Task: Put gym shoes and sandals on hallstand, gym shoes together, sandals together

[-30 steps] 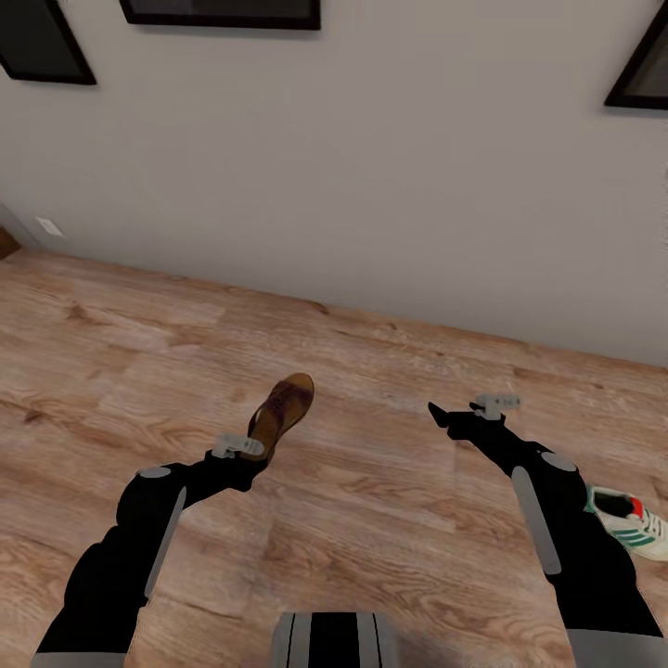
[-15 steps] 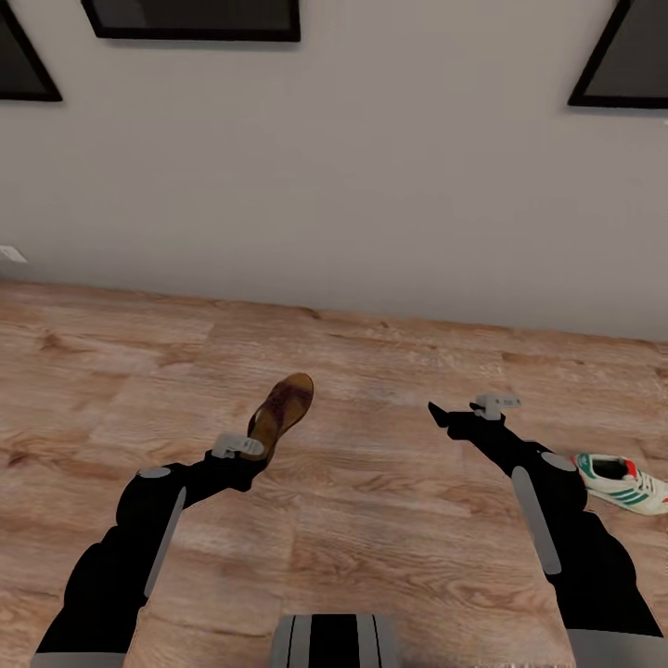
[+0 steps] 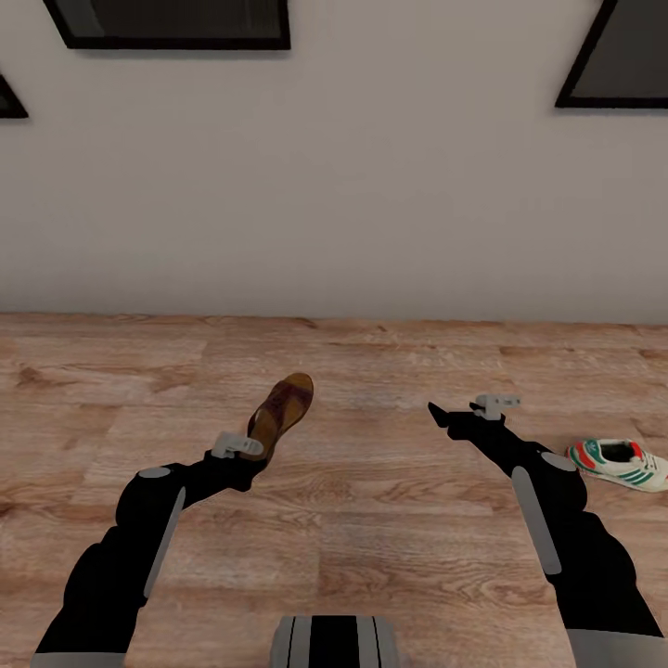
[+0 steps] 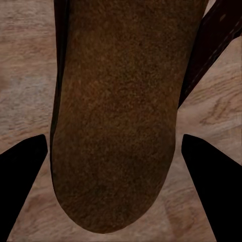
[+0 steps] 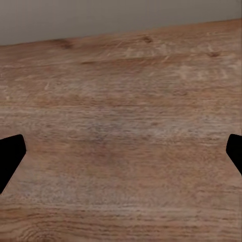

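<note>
While the robot faces a plain pale wall hung with dark frames, its left pincer is clamped on the heel end of a dark brown leather sandal with a tan footbed, carried above the light brown wood-plank floor. Seen from the left wrist, the sandal's suede-like surface sits between the two black fingertips, with a darker strap off to one side.

I would judge it light and fairly stiff along the sole, with a matte, grippy surface; pinching across the heel looks sound, though the toe may swing.

One white lace-up sneaker with green stripes and red-orange trim lies on the floor beside the right arm. The right pincer is spread wide and empty.
</note>
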Motion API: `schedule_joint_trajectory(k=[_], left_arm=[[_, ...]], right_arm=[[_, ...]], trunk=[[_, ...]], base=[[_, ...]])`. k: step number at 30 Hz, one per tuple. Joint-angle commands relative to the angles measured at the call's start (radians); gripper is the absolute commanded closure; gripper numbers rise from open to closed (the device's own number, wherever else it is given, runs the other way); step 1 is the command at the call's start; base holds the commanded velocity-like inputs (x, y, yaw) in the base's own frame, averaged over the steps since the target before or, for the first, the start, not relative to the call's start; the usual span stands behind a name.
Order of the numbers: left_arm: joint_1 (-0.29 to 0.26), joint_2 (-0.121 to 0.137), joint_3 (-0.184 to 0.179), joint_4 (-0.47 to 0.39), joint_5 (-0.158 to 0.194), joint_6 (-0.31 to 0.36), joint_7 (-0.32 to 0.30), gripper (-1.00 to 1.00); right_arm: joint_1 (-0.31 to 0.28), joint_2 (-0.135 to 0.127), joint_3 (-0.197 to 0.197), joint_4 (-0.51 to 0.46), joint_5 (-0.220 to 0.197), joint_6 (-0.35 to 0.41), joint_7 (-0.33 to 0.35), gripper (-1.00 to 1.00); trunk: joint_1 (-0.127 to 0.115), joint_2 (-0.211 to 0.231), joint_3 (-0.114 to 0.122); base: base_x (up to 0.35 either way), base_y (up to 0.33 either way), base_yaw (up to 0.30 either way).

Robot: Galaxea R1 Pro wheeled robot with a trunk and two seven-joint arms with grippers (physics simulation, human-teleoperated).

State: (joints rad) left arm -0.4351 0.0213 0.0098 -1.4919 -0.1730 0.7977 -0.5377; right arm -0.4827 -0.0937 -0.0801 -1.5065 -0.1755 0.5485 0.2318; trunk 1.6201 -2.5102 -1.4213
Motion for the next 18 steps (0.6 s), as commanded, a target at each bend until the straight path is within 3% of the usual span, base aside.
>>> schedule_joint_trajectory(k=[1, 18], left_arm=[[-0.001, 0.000, 0.001, -0.001, -0.010, 0.002, -0.010, 1.00], [-0.001, 0.000, 0.001, -0.001, -0.010, 0.000, -0.010, 1.00]], right_arm=[[-0.001, 0.000, -0.001, -0.001, -0.004, 0.007, 0.003, -1.00], [-0.001, 0.000, -0.003, -0.001, -0.010, 0.007, 0.003, -1.00]], trunk=[[0.000, 0.000, -0.001], [0.000, 0.000, 0.007]], base=[[0.155, 0.333, -0.163], [0.219, 0.296, -0.282]])
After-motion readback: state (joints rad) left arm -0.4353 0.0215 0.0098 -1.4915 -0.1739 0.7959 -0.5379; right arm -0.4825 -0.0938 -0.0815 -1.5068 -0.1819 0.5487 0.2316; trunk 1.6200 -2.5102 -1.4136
